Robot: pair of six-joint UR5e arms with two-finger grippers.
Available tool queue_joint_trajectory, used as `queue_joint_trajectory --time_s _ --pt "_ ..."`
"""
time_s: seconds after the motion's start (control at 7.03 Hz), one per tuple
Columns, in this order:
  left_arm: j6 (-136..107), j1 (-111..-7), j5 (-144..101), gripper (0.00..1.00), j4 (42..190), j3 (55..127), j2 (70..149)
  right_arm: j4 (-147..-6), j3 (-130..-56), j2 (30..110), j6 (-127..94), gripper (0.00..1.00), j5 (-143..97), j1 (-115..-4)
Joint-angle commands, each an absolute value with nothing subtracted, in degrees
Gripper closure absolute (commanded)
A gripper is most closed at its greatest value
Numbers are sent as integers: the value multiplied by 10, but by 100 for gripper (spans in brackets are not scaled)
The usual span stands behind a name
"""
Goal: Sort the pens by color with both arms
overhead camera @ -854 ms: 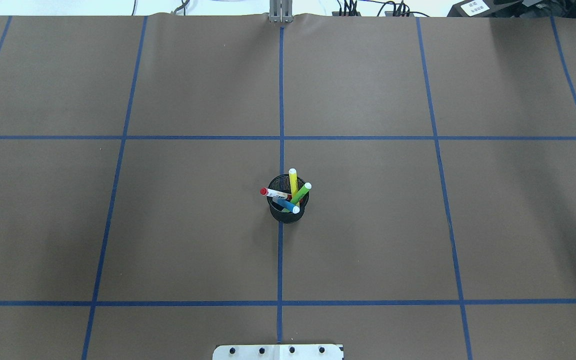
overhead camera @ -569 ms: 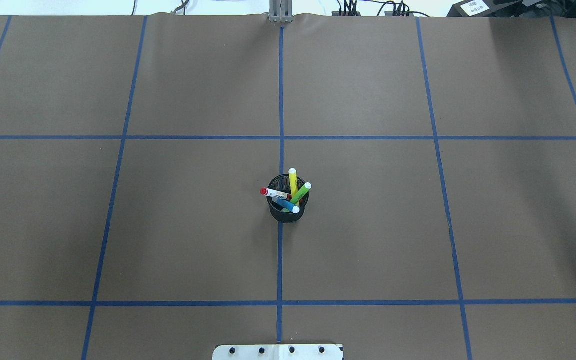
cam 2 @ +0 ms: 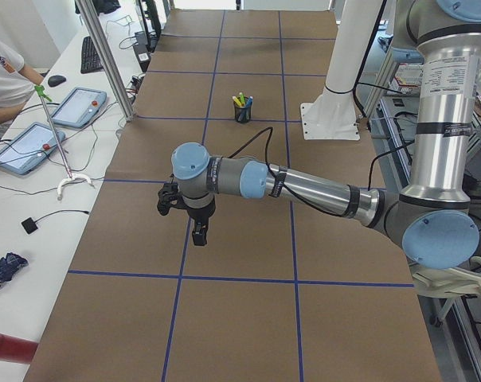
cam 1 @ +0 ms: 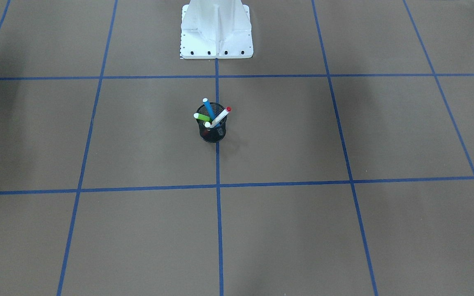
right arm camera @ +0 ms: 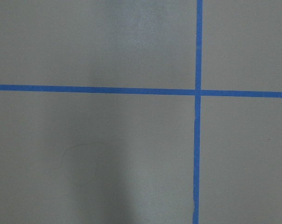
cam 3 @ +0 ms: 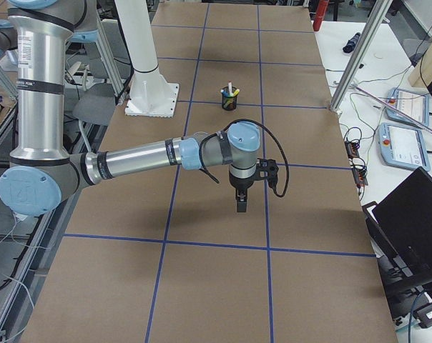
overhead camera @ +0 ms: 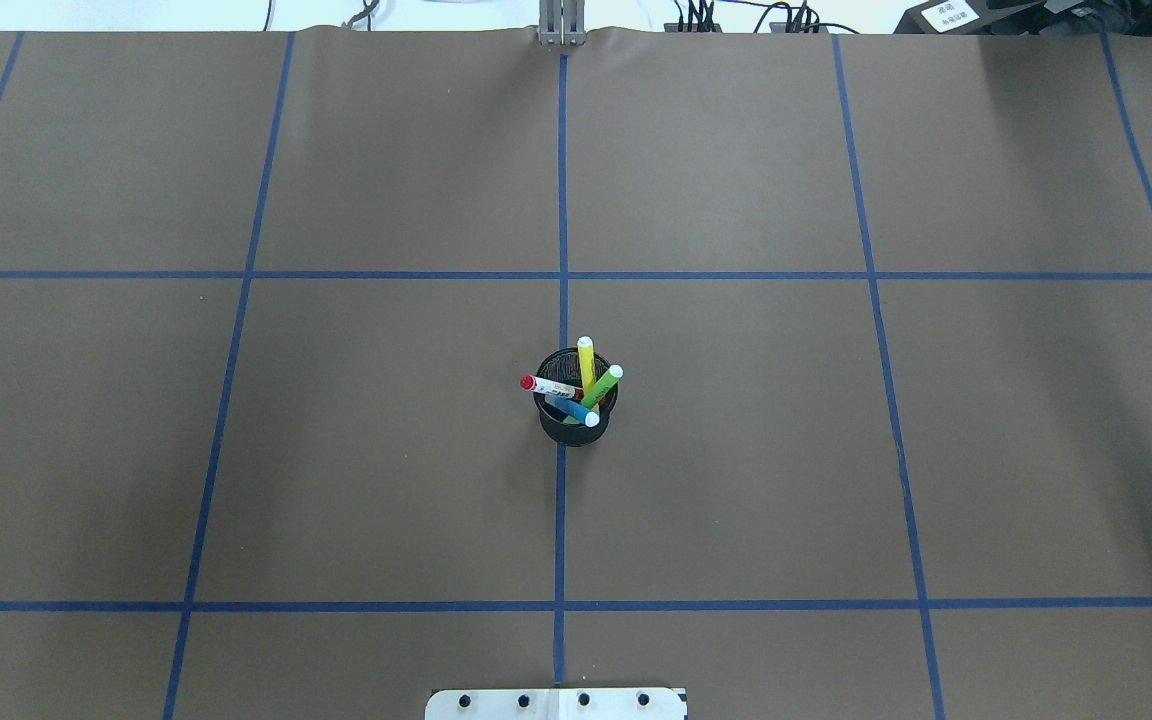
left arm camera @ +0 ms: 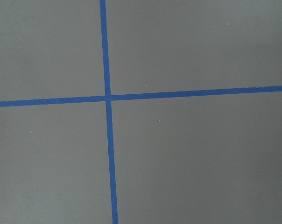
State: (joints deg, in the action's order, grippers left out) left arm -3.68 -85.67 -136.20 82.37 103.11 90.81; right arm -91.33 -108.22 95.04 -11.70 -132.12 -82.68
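Four pens stand in a black mesh cup (overhead camera: 576,427) at the table's middle: yellow pen (overhead camera: 586,362), lime green pen (overhead camera: 604,385), blue pen (overhead camera: 570,409), and a white pen with a red cap (overhead camera: 548,386). The cup also shows in the front-facing view (cam 1: 213,133). My left gripper (cam 2: 199,232) shows only in the exterior left view, hanging above the table far from the cup. My right gripper (cam 3: 241,204) shows only in the exterior right view, likewise far from the cup. I cannot tell whether either is open or shut. Both wrist views show only brown table and blue tape.
The white pedestal base (cam 1: 216,28) stands at the robot's side of the table. Blue tape lines (overhead camera: 562,200) divide the brown surface into squares. A person and tablets (cam 2: 33,143) are beside the table; a laptop (cam 3: 416,214) is beside it too.
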Motion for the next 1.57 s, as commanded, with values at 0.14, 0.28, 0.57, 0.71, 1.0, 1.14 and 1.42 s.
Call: queue_joint_trajectory --time_s 0.14,0.28,0.57,0.71,1.0,1.14,1.42 --pt "-40 -855 -1361 0 861 1029 907 -884 -1081 959 -117 1 -1325 -827" --pt "-40 -855 -1362 0 861 1029 907 -884 -1081 959 -117 1 -1325 -826" --pt "-37 -854 -1361 0 862 1031 908 -883 -1082 958 -118 1 -1332 -826" --pt "-37 -854 -1362 0 862 1032 907 -883 -1083 958 -118 1 -1339 -826" --pt "-40 -854 -1362 0 862 1033 909 -883 -1085 956 -128 1 -1381 -825" --pt "-39 -854 -1362 0 863 1033 909 -875 -1108 954 -203 1 -1382 -799" --pt "-40 -854 -1362 0 882 1031 909 -733 -1130 953 -392 1 -1380 -711"
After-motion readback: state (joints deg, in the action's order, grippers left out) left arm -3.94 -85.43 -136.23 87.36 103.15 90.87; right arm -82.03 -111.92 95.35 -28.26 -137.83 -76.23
